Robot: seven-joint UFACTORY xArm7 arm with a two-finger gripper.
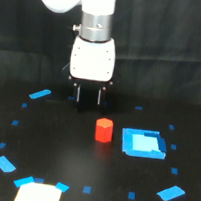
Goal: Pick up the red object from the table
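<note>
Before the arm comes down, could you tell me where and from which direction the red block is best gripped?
Probably from straight above, closing on two opposite flat side faces of the red object. It stands upright on the table, a narrow hexagonal prism with its top face clear. The flat blue square lies close on the exterior view's right, so fingers should straddle it away from that side. The gripper looks open.

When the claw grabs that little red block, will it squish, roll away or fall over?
The small red-orange hexagonal block looks hard-edged, so probably stiff, not squishy. It stands upright on a flat end on the black matte table, so rolling seems unlikely; a sideways nudge might tip it. It is small, so probably light.
</note>
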